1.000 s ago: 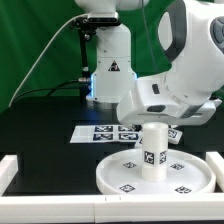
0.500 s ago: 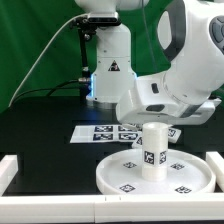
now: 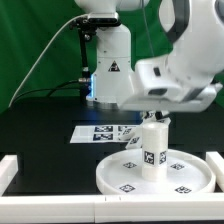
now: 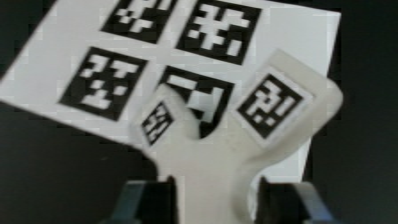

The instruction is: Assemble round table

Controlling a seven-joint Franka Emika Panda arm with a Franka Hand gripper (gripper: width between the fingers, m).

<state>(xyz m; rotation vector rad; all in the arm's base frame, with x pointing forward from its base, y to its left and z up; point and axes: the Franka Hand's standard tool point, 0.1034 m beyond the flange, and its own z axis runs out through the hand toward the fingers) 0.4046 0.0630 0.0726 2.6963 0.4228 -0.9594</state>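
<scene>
The large rimmed round disc (image 3: 185, 178) lies flat at the front of the table. The thick cylindrical leg (image 3: 153, 152) stands upright on its middle. My gripper (image 3: 153, 119) hangs just behind the top of the leg. In the wrist view the gripper (image 4: 214, 205) is closing on the small flat base piece (image 4: 231, 135), whose stem runs between the dark fingers (image 4: 153, 200). The base piece rests partly on the marker board (image 4: 107, 45). In the exterior view part of the base piece (image 3: 131, 142) shows to the left of the leg.
The marker board (image 3: 98, 131) lies flat behind the disc. White border rails stand at the exterior view's left (image 3: 8, 170) and right (image 3: 218, 158). The robot's base (image 3: 108, 65) stands at the back, before a green curtain.
The arm's wrist has risen. The gripper now shows above the leg. The disc and leg have not moved.
</scene>
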